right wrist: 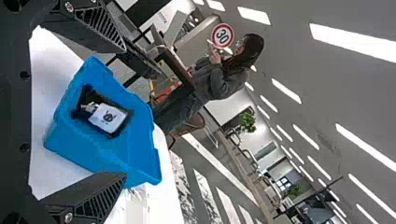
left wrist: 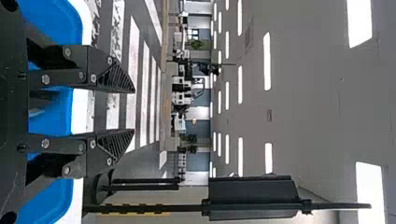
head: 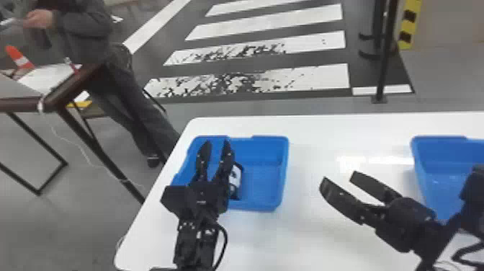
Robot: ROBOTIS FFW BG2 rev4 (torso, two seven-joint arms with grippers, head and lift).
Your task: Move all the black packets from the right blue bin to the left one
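The white bench (head: 317, 234) carries both blue bins: the left bin (head: 267, 153) toward its left end and the right bin (head: 441, 149) well apart from it, at the far right. The left end effector (head: 217, 143) is released, its fingers spread above the left bin and aimed toward the far side. The right end effector (head: 338, 176), also released with nothing between its fingers, is over the gap between the bins, nearer the right one, and points left and slightly far. The one black packet that can be made out is in the left bin, just to the right of the left end effector and partly behind it in the head view; its long axis seems to run roughly near to far. Beside its white label (right wrist: 108, 117), a dark shape (right wrist: 86, 98) may be a second packet, though that is hard to tell. The coming move probably turns on the right bin: whatever remains there lies to the right of the right end effector, opposite to where its fingers aim, so that nearer arm would have to swing right. Its forearm covers part of that bin, so whether packets remain there cannot be told.
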